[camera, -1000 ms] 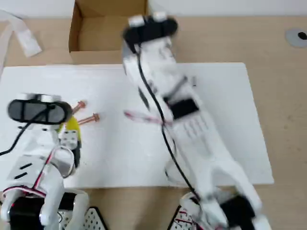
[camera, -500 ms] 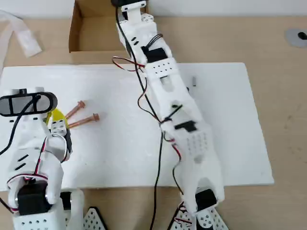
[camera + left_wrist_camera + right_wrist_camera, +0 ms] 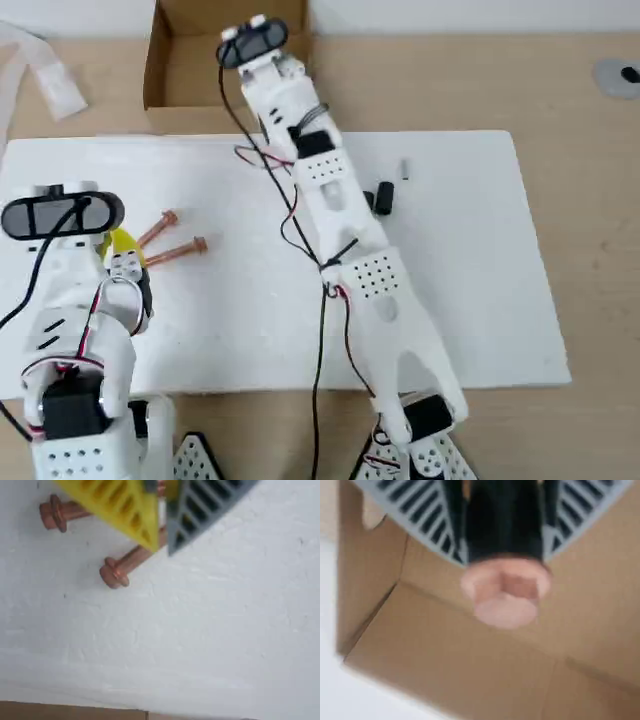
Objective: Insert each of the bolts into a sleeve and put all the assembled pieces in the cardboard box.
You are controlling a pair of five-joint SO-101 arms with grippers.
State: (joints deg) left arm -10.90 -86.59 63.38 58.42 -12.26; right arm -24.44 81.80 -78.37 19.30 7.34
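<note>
High view overlooks the table (image 3: 585, 200); shares bolts (image 3: 178, 250) with close left wrist, cardboard box (image 3: 153, 60) with right.

Two white arms, black fittings.
Left arm (image 3: 75, 335) and right arm (image 3: 345, 225): white shells, black oval wrist caps, dotted hole grids, black cable (image 3: 320, 330) beside red-and-white wires. Left pincer (image 3: 162, 545): one yellow slatted finger, one grey. Right pincer (image 3: 502, 557): both grey, slatted.
</note>
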